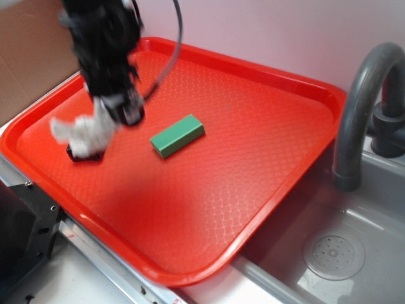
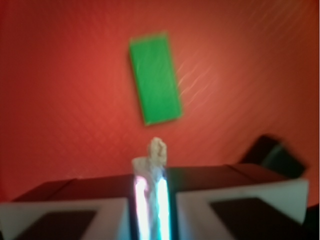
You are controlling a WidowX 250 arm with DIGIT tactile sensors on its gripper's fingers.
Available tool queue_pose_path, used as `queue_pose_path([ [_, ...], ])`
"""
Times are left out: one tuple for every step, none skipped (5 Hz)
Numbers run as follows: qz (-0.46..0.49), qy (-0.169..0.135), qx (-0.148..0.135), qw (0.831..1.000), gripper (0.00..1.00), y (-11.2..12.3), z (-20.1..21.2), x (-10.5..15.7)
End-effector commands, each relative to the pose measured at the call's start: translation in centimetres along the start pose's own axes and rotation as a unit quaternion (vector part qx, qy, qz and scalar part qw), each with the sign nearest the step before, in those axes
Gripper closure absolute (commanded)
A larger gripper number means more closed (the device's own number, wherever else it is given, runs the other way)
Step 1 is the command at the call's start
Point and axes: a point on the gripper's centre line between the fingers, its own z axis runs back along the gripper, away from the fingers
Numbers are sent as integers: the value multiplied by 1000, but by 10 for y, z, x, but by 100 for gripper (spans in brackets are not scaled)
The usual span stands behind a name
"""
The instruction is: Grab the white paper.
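Note:
The white paper point(image 1: 79, 131) is a crumpled wad at the left of the red tray point(image 1: 253, 164). My gripper point(image 1: 114, 119) is shut on it, and the arm above is blurred. In the wrist view a thin strip of the white paper point(image 2: 156, 151) sticks out from between the closed jaws of the gripper point(image 2: 150, 177). The green block point(image 1: 178, 135) lies flat just right of the gripper, and in the wrist view the green block point(image 2: 154, 79) is ahead of the jaws.
A small black box point(image 1: 85, 154) sits on the tray directly under the wad; in the wrist view the black box point(image 2: 274, 156) is to the right. A grey faucet point(image 1: 364, 107) and a sink with a drain point(image 1: 333, 256) lie right of the tray.

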Motion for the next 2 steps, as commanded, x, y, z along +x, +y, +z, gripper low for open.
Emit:
queue_pose_path([
  [73, -127, -64, 987, 100, 36, 96, -9],
  [46, -108, -56, 991, 100, 37, 86, -1],
])
